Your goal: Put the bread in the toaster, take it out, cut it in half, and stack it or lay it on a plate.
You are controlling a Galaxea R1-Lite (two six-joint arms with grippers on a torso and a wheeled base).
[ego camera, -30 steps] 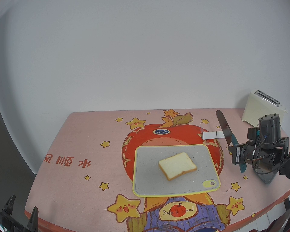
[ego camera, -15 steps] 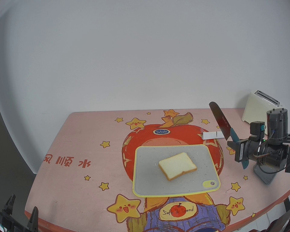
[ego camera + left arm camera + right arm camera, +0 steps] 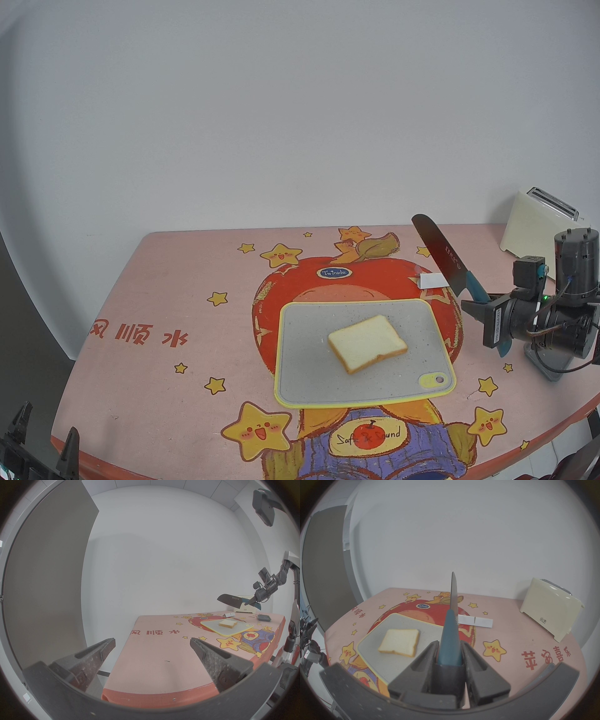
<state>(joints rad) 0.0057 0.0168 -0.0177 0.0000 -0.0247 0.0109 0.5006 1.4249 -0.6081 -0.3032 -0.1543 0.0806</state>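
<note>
**The knife is held up, ready to cut the bread.**

In the lower left corner of the head view, the left gripper (image 3: 47, 431) waits with its fingers wide apart and holds nothing. In the middle, the bread (image 3: 367, 342) lies flat on the grey cutting board (image 3: 300, 375), whole and not yet cut. Just right of the board, the right gripper (image 3: 482, 309) is squeezed tight on the blue handle of the knife (image 3: 445, 257). The blade points up and to the left, above the table. The toaster (image 3: 539, 226) stands at the far right edge. To cut well, the blade should probably go over the middle of the slice, line up straight, then press down slowly so the bread does not slide. Compared with a second ago, the knife is further left and nearer the board. The bread is in the same spot.
</note>
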